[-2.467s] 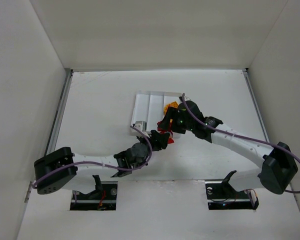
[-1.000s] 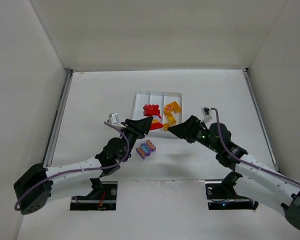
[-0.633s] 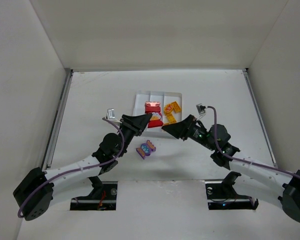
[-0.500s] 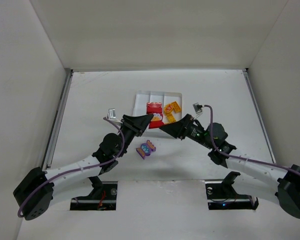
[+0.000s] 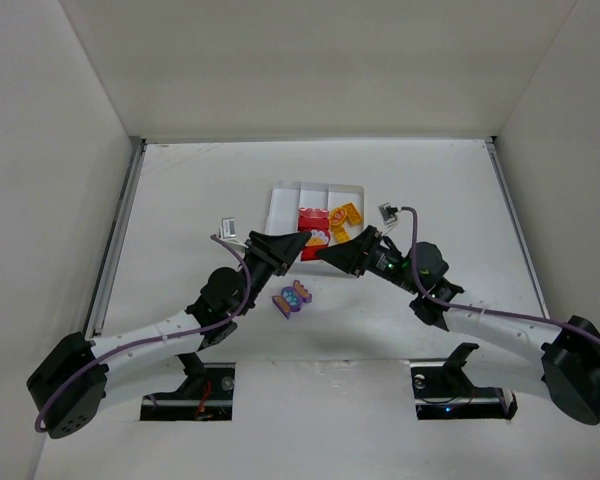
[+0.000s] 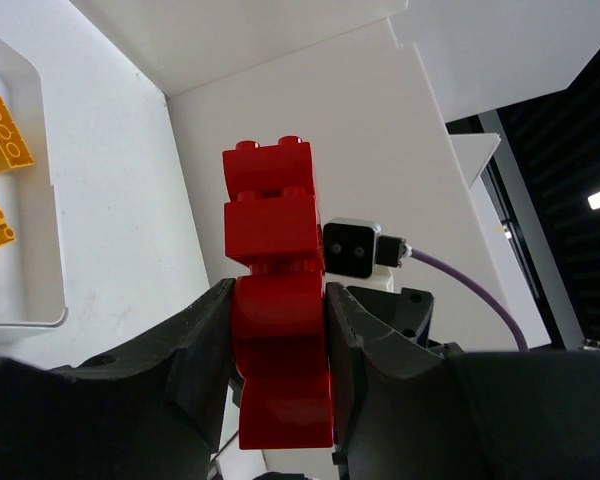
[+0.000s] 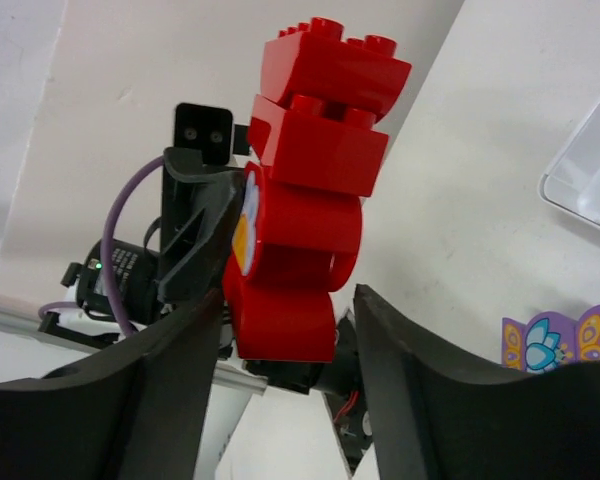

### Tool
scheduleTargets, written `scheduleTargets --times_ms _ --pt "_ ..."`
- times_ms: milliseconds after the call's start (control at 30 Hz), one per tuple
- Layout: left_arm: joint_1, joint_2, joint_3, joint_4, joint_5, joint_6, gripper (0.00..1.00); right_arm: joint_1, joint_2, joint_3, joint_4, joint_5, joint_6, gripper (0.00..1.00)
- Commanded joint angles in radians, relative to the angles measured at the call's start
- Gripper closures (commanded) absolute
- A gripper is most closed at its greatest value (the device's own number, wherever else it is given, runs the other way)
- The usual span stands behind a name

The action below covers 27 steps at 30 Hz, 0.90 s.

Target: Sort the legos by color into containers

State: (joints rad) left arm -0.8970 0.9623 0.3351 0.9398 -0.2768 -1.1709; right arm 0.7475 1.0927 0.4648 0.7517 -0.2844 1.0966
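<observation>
Left gripper (image 5: 301, 240) clamps red lego stack (image 6: 275, 230), right gripper (image 5: 324, 255) straddles it, closure unclear; light, stiff, slick, so grip flat sides.

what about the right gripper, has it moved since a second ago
Yes. The right gripper has moved left along the tray's near edge, from by its right compartment toward the middle, up to the red stack in the left gripper.
</observation>
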Motion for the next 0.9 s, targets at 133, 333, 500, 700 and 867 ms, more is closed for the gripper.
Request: scheduleTargets --times_ms 133,333,500,700,867 --pt "-0.006 -0.014 0.002 0.085 0.013 -0.015 0.87 0.006 0.030 0.044 0.086 -0.013 0.016 0.55" --pt "0.013 -0.013 -0.002 0.085 0.008 -0.021 0.87 0.016 0.052 0.041 0.101 -0.021 0.031 0.65" --pt "0.059 -0.014 -0.005 0.080 0.013 -0.024 0.87 0.055 0.058 0.017 0.103 -0.026 0.034 0.67" --pt "0.111 0.009 -0.005 0.074 0.024 -0.012 0.87 0.066 0.041 0.005 0.097 -0.030 0.036 0.67" --pt "0.138 0.036 -0.004 0.076 0.024 -0.006 0.87 0.085 0.045 -0.006 0.095 -0.042 0.036 0.67"
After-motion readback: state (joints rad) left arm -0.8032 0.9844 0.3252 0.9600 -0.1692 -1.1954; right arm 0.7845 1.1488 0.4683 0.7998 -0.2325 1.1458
